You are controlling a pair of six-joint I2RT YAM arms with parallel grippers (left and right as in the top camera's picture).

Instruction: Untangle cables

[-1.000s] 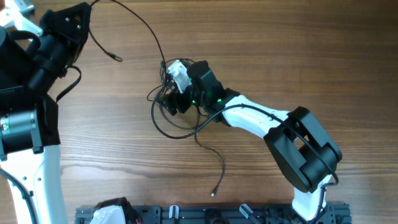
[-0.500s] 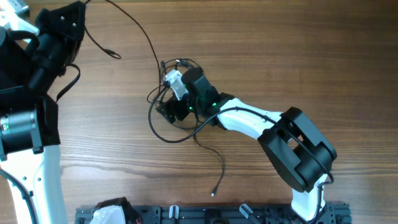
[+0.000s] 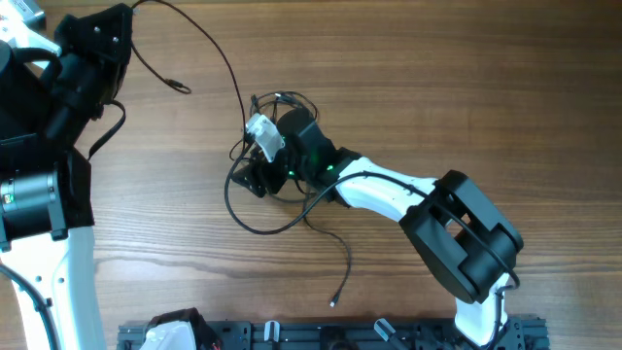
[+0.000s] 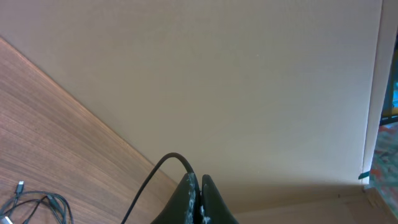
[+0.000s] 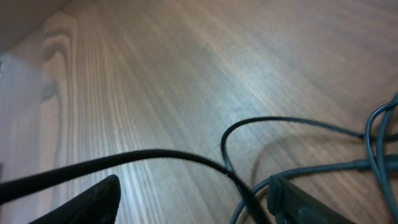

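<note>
The cables (image 3: 277,146) are thin black wires looped in a small bundle at the table's middle. One strand runs from the bundle up to my left gripper (image 3: 126,15), which is raised at the far left corner. In the left wrist view its fingers (image 4: 199,190) are shut on that strand (image 4: 155,177). My right gripper (image 3: 249,177) sits low at the bundle's left side. In the right wrist view its fingers (image 5: 193,202) are open, with a black strand (image 5: 174,155) crossing between them just above the wood. A loose tail ends in a small plug (image 3: 334,302) near the front.
Another strand's free plug end (image 3: 181,88) lies left of the bundle. The left arm's base (image 3: 39,194) fills the left edge. A black rail (image 3: 321,335) runs along the front edge. The white right arm (image 3: 408,194) stretches from the front right to the middle.
My right gripper has slid left and slightly toward the front, and the bundle's big loop has shifted left with it. The left arm has barely moved.
</note>
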